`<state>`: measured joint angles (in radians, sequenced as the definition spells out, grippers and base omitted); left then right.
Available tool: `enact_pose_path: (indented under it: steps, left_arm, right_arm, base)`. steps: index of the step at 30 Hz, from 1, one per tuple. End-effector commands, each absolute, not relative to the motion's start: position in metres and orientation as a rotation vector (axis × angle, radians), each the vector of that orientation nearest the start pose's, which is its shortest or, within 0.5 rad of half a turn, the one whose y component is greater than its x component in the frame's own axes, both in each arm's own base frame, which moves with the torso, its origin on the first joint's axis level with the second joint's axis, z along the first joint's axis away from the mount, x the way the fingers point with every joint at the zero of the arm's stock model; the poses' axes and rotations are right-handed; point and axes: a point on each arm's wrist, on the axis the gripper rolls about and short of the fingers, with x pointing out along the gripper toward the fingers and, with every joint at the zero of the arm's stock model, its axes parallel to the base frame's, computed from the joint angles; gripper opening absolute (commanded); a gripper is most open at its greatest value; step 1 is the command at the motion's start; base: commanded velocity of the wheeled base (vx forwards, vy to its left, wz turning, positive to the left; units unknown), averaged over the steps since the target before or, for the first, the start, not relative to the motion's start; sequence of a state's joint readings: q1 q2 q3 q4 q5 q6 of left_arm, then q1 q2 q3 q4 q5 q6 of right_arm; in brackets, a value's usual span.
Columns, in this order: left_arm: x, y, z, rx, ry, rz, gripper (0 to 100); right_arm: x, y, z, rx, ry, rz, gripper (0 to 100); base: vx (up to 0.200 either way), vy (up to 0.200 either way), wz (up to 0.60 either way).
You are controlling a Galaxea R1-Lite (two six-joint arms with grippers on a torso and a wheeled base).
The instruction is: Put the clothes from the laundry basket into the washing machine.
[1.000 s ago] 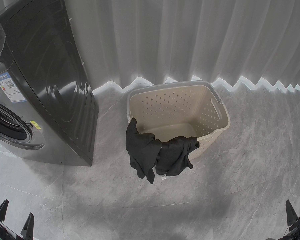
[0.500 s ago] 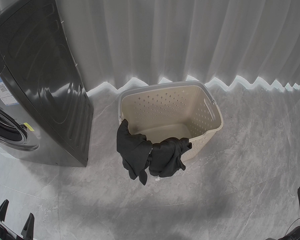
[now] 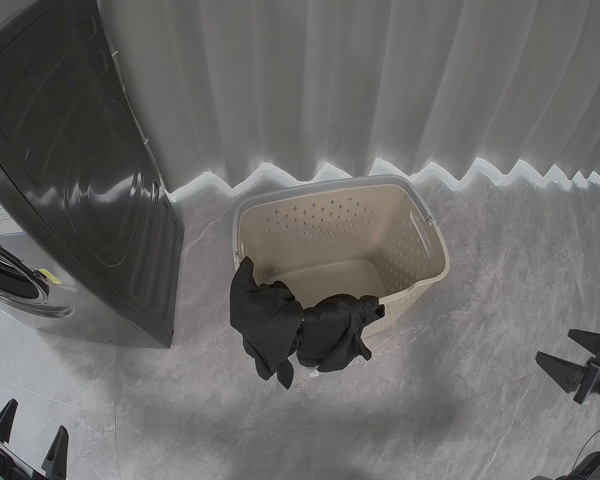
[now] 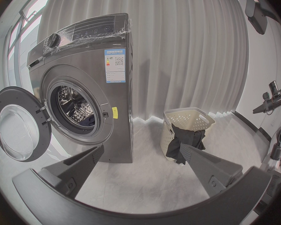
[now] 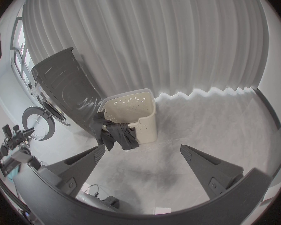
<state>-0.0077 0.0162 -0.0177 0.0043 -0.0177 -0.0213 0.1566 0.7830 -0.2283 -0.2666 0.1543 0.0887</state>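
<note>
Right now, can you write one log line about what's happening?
clothes: draped over laundry basket near rim | washing machine: door open | left gripper: open, empty | right gripper: open, empty

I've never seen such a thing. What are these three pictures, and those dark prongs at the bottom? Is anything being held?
It is a two-armed robot on wheels. One picture looks down from a camera on its head; the other two come from cameras on its wrists, so the dark prongs are each arm's own pincer. The left gripper faces a dark grey front-loading washing machine with its round door swung open. The right gripper looks toward a cream plastic laundry basket with star-shaped holes, standing on the grey marbled floor before a white curtain. Black clothes hang over the basket's near rim. Both grippers are open and hold nothing.
</note>
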Motion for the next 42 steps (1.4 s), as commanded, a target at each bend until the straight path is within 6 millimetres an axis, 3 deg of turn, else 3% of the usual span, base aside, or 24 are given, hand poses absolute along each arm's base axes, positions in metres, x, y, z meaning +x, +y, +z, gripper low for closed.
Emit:
enact_pose_path:
  steps: [1, 14, 30, 42]
  left_arm:
    - [-0.023, 0.000, 0.075, -0.025, 0.005, -0.026, 100]
    - [-0.023, 0.000, 0.075, -0.026, 0.005, -0.024, 100]
    - [-0.023, 0.000, 0.075, -0.025, 0.005, -0.026, 100]
    - [-0.023, 0.000, 0.075, -0.026, 0.005, -0.026, 100]
  right_arm:
    - [0.160, 0.068, 0.131, 0.147, 0.487, 0.384, 100]
    - [0.194, 0.097, 0.122, 0.118, 0.514, 0.408, 100]
    - [0.203, 0.138, 0.117, 0.095, 0.527, 0.458, 100]
    - [0.230, 0.171, 0.090, 0.092, 0.518, 0.446, 100]
  base:
    - [0.000, 0.000, 0.00]
    - [0.000, 0.000, 0.00]
    - [0.000, 0.000, 0.00]
    - [0.000, 0.000, 0.00]
